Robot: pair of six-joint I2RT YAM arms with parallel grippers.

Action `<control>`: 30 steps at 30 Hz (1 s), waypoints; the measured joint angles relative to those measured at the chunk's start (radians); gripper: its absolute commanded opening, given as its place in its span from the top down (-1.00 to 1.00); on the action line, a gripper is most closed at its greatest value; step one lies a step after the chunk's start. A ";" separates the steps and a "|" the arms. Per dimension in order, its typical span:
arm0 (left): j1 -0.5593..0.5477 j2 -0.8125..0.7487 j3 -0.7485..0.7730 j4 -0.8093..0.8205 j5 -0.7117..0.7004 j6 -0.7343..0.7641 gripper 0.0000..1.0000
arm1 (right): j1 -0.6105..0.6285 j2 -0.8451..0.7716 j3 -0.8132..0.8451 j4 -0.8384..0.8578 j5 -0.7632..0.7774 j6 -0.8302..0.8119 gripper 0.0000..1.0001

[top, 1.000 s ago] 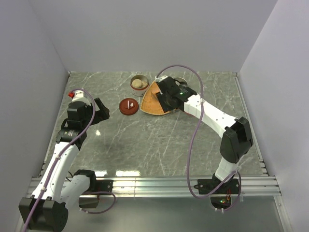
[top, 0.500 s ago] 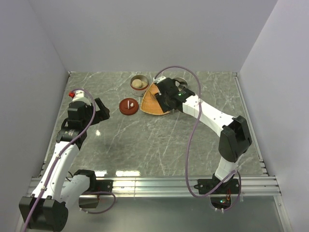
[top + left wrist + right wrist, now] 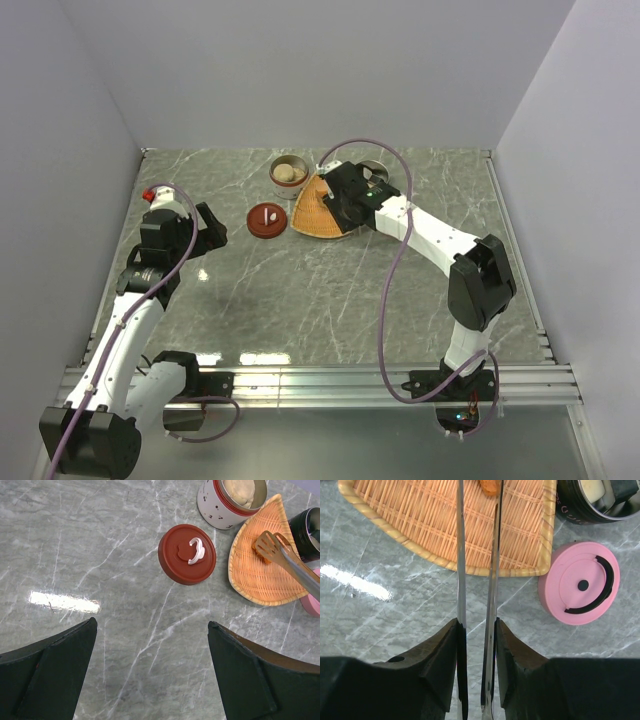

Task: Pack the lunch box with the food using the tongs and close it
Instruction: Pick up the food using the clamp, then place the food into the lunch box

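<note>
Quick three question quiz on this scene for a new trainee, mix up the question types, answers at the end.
1. True or false: the left hand is holding the tongs.
2. Where does the pink lid lie? A) on the woven tray; B) on the table beside the tray; C) in the left hand.
3. Fill in: the tong tips are at an ___ food piece on the tray.

Key: 1 false, the right hand grips them and the left is open and empty; 2 B; 3 orange.
</note>
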 measured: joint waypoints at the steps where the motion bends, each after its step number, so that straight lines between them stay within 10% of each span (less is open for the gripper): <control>1: 0.000 0.000 0.000 0.000 0.000 0.000 -0.99 | 0.000 0.000 0.000 0.000 -0.001 0.000 0.52; 30: 0.000 -0.001 0.000 0.000 0.000 0.000 -0.99 | -0.218 -0.005 0.218 -0.115 0.016 -0.003 0.60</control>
